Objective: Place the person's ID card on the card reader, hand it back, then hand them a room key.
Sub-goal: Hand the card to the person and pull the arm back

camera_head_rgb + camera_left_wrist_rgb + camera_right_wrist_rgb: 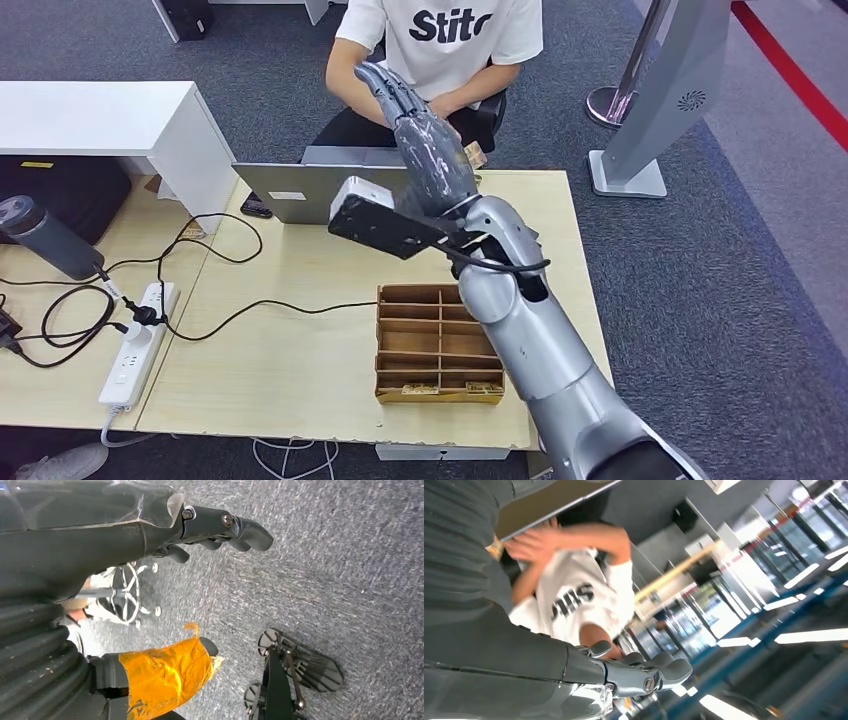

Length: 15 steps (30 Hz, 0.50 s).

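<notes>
The robot's right hand [420, 135] reaches over the pale wooden tabletop [300, 370] toward the seated person in a white printed T-shirt [440, 35], fingers stretched straight and grasping nothing. The person's hands [470, 100] hold a small tan card [475, 155] below the fingers. The left hand [165, 535] hangs released over grey carpet [340, 580]. A brown cardboard divided tray [437, 343] sits nearby.

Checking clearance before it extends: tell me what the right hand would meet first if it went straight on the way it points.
Possibly the seated person's head: the right hand points slantwise up across the table's far edge, above their torso and hands. Depth is unclear.
</notes>
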### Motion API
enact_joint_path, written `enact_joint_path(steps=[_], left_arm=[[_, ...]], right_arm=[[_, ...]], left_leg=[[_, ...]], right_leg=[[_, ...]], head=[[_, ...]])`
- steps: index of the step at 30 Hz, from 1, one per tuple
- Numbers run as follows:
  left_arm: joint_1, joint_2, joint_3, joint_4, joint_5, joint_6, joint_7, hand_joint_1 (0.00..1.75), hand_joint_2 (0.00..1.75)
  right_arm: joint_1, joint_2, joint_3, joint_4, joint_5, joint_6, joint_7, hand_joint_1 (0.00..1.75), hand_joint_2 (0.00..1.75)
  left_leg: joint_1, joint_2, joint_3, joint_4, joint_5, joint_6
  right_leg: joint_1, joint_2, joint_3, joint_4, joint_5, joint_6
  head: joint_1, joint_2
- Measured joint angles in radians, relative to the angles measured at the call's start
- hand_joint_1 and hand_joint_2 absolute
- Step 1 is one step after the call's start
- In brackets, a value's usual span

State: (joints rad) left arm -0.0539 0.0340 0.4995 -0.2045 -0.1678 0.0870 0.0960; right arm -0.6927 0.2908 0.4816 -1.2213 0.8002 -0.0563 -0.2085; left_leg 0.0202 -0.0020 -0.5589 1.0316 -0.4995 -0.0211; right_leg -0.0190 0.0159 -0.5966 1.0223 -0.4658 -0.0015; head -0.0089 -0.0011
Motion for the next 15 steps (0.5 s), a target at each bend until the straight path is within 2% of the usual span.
enact_joint_path(steps=[6, 11, 15], left_arm=[[0.004, -0.008, 0.033, 0.0, 0.018, 0.021, 0.002, 0.0, 1.75], [0.01, -0.015, 0.067, 0.0, 0.035, 0.04, 0.001, 0.0, 1.75], [0.013, -0.021, 0.094, 0.0, 0.047, 0.05, -0.001, 0.0, 1.75]], right_arm=[[0.196, -0.117, 0.071, -0.214, 0.065, -0.091, -0.09, 0.0, 1.75], [0.379, -0.203, 0.08, -0.309, 0.022, -0.177, -0.187, 0.0, 1.75], [0.499, -0.249, 0.058, -0.363, -0.012, -0.191, -0.24, 0.0, 1.75]], left_leg=[[0.0, 0.0, 0.0, 0.0, -0.001, 0.001], [0.0, -0.001, -0.001, 0.0, -0.002, 0.002], [0.0, 0.0, -0.001, 0.0, -0.002, 0.002]], right_leg=[[0.0, -0.001, 0.0, -0.001, 0.0, 0.0], [0.0, -0.001, 0.0, -0.001, 0.0, 0.0], [0.0, -0.001, 0.0, -0.001, -0.001, 0.001]], head=[[0.0, 0.0], [0.0, 0.0], [0.0, 0.0]])
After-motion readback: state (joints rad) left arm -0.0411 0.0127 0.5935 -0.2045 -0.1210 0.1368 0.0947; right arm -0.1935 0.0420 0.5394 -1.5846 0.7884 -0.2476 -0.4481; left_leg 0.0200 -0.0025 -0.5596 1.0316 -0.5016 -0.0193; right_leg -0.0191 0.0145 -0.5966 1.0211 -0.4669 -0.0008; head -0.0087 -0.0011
